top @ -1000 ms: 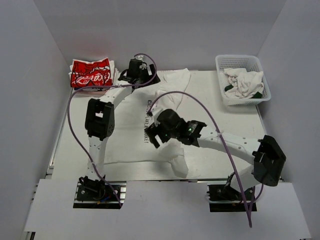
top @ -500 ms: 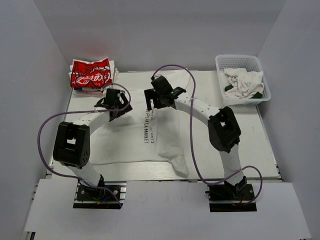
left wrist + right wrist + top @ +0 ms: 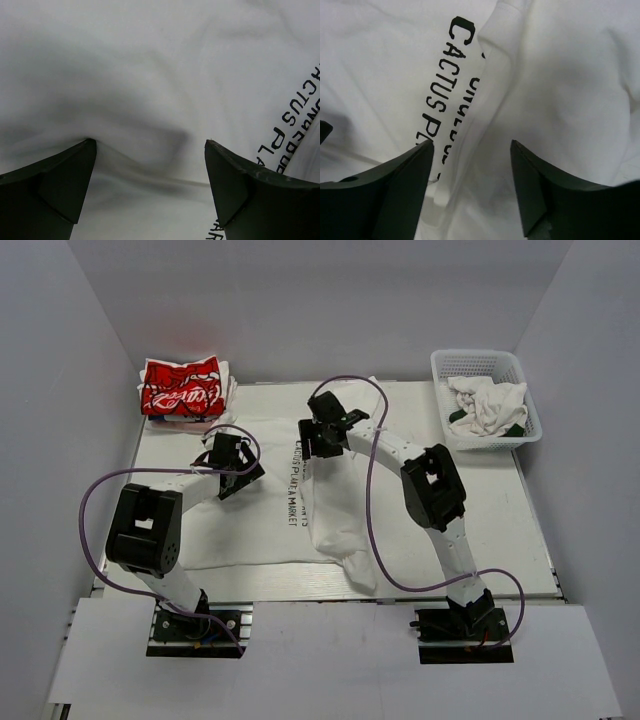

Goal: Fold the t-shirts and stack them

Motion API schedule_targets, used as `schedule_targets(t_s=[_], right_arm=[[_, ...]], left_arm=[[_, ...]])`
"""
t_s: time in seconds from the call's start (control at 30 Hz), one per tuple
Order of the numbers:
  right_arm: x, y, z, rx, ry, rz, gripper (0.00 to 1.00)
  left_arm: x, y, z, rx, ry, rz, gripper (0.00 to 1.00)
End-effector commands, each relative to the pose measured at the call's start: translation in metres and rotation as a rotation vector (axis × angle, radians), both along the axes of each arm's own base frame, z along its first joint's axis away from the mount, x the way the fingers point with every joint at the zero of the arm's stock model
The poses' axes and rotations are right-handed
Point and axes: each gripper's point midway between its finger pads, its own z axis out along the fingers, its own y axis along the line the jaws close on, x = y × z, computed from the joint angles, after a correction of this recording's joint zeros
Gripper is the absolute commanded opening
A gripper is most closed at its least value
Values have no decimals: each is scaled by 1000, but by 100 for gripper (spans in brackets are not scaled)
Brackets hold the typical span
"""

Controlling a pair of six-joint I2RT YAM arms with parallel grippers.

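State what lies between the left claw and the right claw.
Only the white t-shirt, with its dark lettering running across that stretch. The top view shows it.

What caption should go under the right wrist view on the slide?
Right gripper open over the white t-shirt, fingertips either side of a folded edge beside its dark lettering.

I had the spread shirt (image 3: 250,525) lying across the table (image 3: 480,500) middle. The left gripper (image 3: 150,145) hung over it left of the lettering (image 3: 437,95), the right gripper (image 3: 470,142) beside it. Behind, the folded shirt (image 3: 182,387) sat far left and the basket (image 3: 487,362) far right.
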Motion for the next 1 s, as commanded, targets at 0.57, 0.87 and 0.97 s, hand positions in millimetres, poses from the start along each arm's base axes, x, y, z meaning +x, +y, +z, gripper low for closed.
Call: schedule_targets(t_s=[0.57, 0.87, 0.97], right_arm=[[-8, 9, 3, 61, 53, 18, 35], [-5, -23, 24, -23, -42, -32, 45], [-7, -27, 25, -33, -47, -14, 52]], left_arm=[[-9, -2, -6, -12, 13, -24, 100], [-9, -4, -2, -15, 6, -37, 100], [-11, -7, -5, -32, 9, -50, 100]])
